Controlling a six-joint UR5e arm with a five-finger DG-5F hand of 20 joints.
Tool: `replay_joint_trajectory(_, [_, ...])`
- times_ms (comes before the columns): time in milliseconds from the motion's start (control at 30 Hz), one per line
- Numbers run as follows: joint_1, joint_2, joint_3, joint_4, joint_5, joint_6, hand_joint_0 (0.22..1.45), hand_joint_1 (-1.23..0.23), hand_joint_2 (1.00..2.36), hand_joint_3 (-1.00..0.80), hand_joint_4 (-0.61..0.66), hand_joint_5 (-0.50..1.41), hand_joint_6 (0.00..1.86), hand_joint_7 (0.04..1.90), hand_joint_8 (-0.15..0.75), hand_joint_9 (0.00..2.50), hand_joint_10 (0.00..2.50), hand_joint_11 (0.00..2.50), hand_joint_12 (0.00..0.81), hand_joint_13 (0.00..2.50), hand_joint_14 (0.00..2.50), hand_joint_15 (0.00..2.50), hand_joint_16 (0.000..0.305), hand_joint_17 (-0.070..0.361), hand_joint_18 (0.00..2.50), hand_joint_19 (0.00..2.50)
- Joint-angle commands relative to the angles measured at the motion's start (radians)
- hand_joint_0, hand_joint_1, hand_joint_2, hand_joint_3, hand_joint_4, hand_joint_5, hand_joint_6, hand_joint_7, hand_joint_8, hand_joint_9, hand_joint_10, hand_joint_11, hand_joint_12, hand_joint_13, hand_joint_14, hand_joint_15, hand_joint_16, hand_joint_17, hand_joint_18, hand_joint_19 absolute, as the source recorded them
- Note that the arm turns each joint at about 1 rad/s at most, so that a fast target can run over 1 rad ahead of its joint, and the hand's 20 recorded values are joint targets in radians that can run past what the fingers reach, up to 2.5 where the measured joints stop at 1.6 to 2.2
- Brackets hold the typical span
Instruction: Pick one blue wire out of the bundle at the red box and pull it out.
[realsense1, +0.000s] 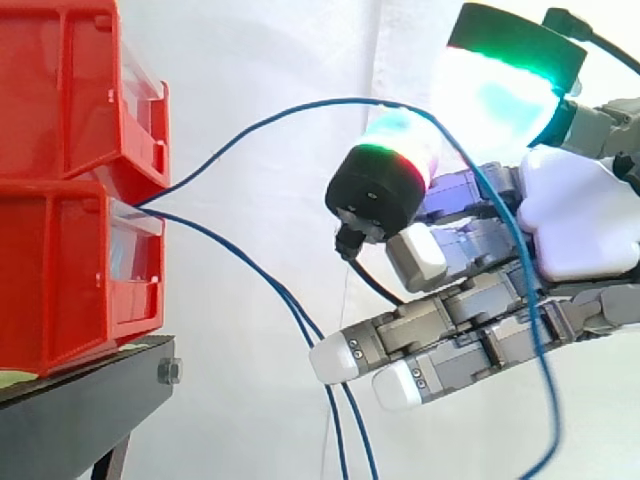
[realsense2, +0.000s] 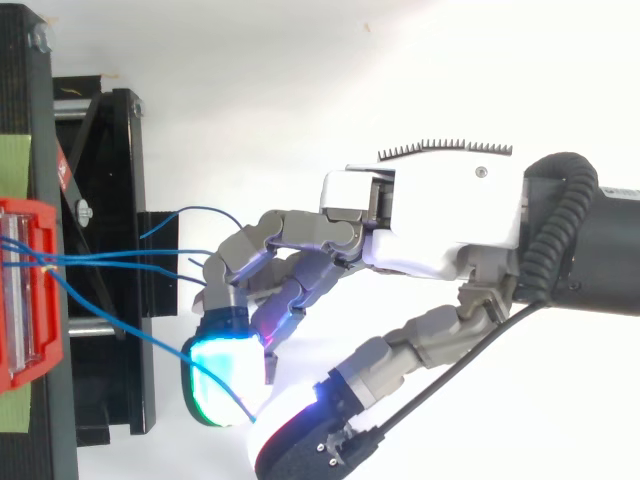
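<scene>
Several thin blue wires (realsense1: 290, 300) come out between the two stacked red bins (realsense1: 60, 150) at the left and hang down in front of the black stand. One blue wire (realsense1: 300, 108) arcs up and to the right from the bins. It runs in between a cyan-glowing fingertip (realsense1: 495, 90) and the thumb (realsense1: 400, 135) of my hand (realsense1: 580, 210), then trails down across the other fingers. From above, that wire (realsense2: 120, 325) ends where the two glowing pads meet. My hand (realsense2: 430, 220) sits right of the bins, pinched shut on this wire.
The black stand (realsense1: 80, 410) carries the bins, its frame (realsense2: 110, 150) reaching out toward my hand. A white curtain hangs behind. The remaining wires (realsense2: 120, 255) spread loosely between the red bin (realsense2: 25, 290) and my curled fingers.
</scene>
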Motion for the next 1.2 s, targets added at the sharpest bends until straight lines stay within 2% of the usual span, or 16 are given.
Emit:
replay_joint_trajectory(0, [0.000,0.000,0.000,0.001,-0.001,-0.001,0.73,-0.94,1.01,-0.40,0.15,-0.18,0.92,1.16,0.348,0.74,0.01,0.65,0.438,0.37,0.00,0.12,0.056,0.125,0.37,0.10])
replay_joint_trajectory(167, [0.000,-0.001,0.000,0.001,-0.001,-0.001,0.68,-0.90,1.01,-0.35,0.19,-0.18,0.92,1.21,0.355,0.77,0.01,0.64,0.439,0.38,0.00,0.14,0.056,0.126,0.38,0.15])
replay_joint_trajectory(333, [0.000,0.000,0.000,0.001,-0.003,-0.001,0.61,-0.83,1.01,-0.33,0.20,-0.17,0.91,1.16,0.357,0.80,0.01,0.66,0.437,0.38,0.00,0.16,0.056,0.127,0.35,0.22])
replay_joint_trajectory(367, [0.000,0.000,0.000,0.001,-0.003,-0.001,0.59,-0.77,1.01,-0.33,0.20,-0.17,0.91,1.06,0.358,0.80,0.01,0.66,0.437,0.38,0.01,0.17,0.056,0.127,0.33,0.23])
replay_joint_trajectory(433, [0.000,0.000,0.000,0.001,-0.003,-0.001,0.57,-0.73,1.01,-0.33,0.21,-0.16,0.90,1.06,0.364,0.83,0.01,0.65,0.438,0.38,0.01,0.18,0.056,0.127,0.31,0.25])
replay_joint_trajectory(533, [0.000,0.000,0.000,0.001,-0.003,-0.001,0.55,-0.63,1.01,-0.36,0.21,-0.15,0.88,1.02,0.369,0.85,0.01,0.66,0.439,0.38,0.01,0.19,0.056,0.126,0.28,0.28])
replay_joint_trajectory(867, [0.000,0.000,0.000,0.001,-0.003,-0.001,0.49,-0.52,1.00,-0.50,0.23,-0.14,0.84,0.99,0.391,0.92,0.01,0.66,0.455,0.42,0.01,0.22,0.059,0.133,0.27,0.30])
replay_joint_trajectory(1067, [0.000,0.000,0.000,0.001,-0.003,-0.001,0.47,-0.43,1.00,-0.50,0.23,-0.13,0.79,0.97,0.393,0.93,0.01,0.65,0.464,0.42,0.01,0.23,0.061,0.137,0.27,0.32])
replay_joint_trajectory(1133, [0.000,0.000,0.000,0.001,-0.003,-0.001,0.47,-0.47,1.00,-0.50,0.24,-0.13,0.79,0.97,0.402,0.93,0.01,0.66,0.465,0.42,0.01,0.23,0.061,0.138,0.27,0.32])
replay_joint_trajectory(1167, [0.000,0.000,0.000,0.001,-0.003,-0.001,0.49,-0.59,1.00,-0.50,0.24,-0.13,0.79,1.01,0.396,0.92,0.01,0.66,0.457,0.42,0.01,0.22,0.059,0.134,0.29,0.31])
